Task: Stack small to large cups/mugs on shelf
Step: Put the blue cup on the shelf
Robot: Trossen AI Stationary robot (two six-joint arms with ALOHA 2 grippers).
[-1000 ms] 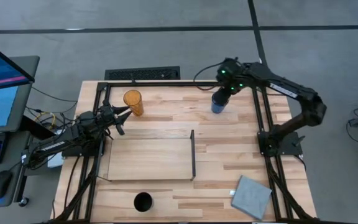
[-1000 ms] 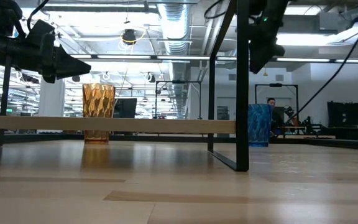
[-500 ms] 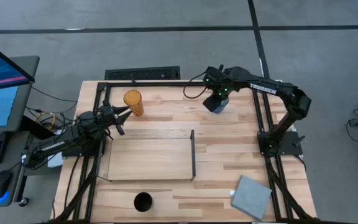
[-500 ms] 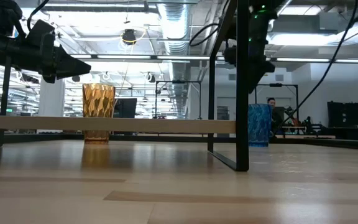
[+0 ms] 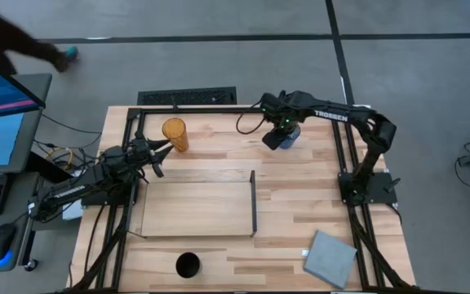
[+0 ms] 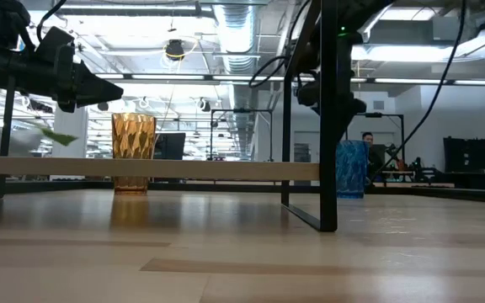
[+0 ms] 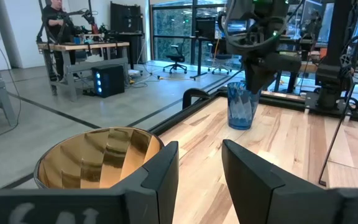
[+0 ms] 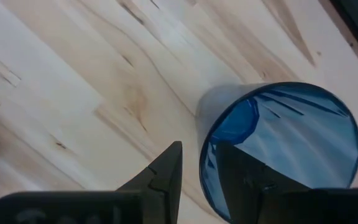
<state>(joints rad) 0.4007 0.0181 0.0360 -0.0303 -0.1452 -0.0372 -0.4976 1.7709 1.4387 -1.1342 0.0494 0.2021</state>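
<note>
The orange tumbler (image 5: 175,135) stands upright on the table at the far left. My left gripper (image 5: 163,147) hovers open just beside and above its rim (image 7: 98,155). The blue cup (image 5: 288,139) stands upright at the far right. My right gripper (image 5: 277,135) is open above the cup's left rim (image 8: 207,146), pointing down, and in the low view (image 6: 337,105) its fingertips reach the cup's rim. The black cup (image 5: 188,265) stands near the front edge. The plywood shelf (image 5: 198,208) lies flat mid-table, with its dark wall (image 5: 253,202) on the right.
A grey square pad (image 5: 330,257) lies at the near right corner. Dark frame rails (image 5: 345,163) run along the table's left and right sides and its far edge. A monitor (image 5: 2,106) stands off the table's left. Bare wood lies between the tumbler and the blue cup.
My right gripper has moved a little toward the table's left edge and slightly down over the blue cup, its arm swinging round. The blue cup has stayed in place. A person has come into view beyond the table's far left corner.
</note>
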